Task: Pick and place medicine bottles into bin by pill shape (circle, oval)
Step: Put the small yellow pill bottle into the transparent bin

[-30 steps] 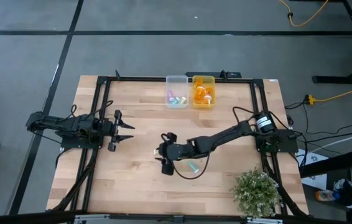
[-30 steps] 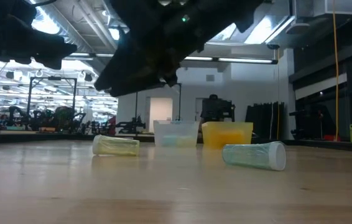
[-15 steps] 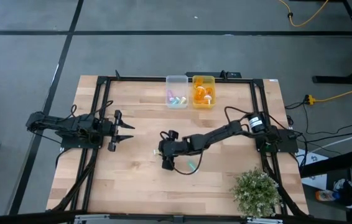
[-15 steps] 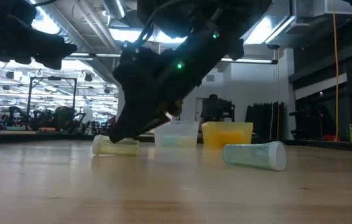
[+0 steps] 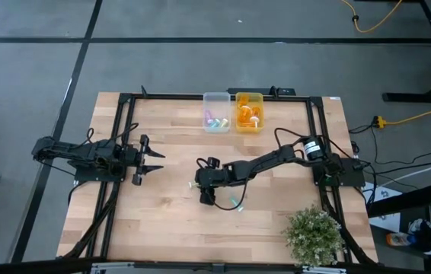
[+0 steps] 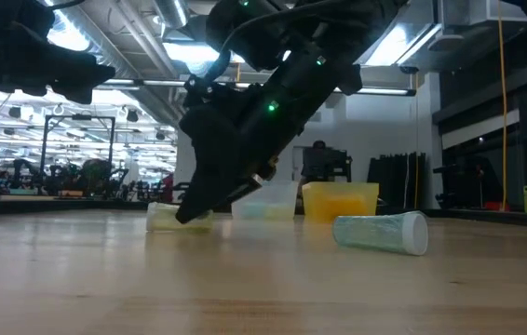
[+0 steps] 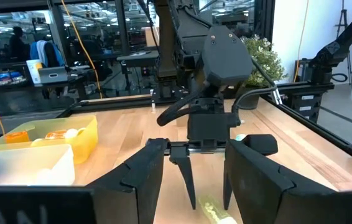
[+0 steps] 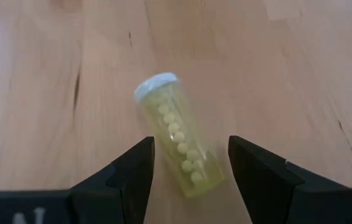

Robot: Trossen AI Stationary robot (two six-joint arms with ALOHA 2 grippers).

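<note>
Item one, the table (image 5: pixel 162 221): light wood, my two arms lying low across it. Item two, my right arm: a second ago it was higher and nearer the front; it has since drawn back and dipped, so my right gripper (image 5: pixel 205 192) now hangs nose-down just over the table's middle, forearm stretched in from the right edge. Item three, my left gripper (image 5: pixel 148 160): parked well apart at the left side, fingers spread and holding nothing. Item four, two bins at the far edge: the clear bin (image 5: pixel 216 112) with pastel bottles, the orange bin (image 5: pixel 249 112) beside it with orange ones. Item five, the teal bottle (image 6: pixel 382 232): on its side, near my right arm, untouched. Item six, the yellow-green bottle (image 8: pixel 177 142): on its side, white cap pointing away, small round pills showing through the wall, its near end between my spread right fingers (image 8: pixel 134 171), not yet gripped. Judgement: the descent puts me at the grasp step; closing comes next, then likely the circle bin.
</note>
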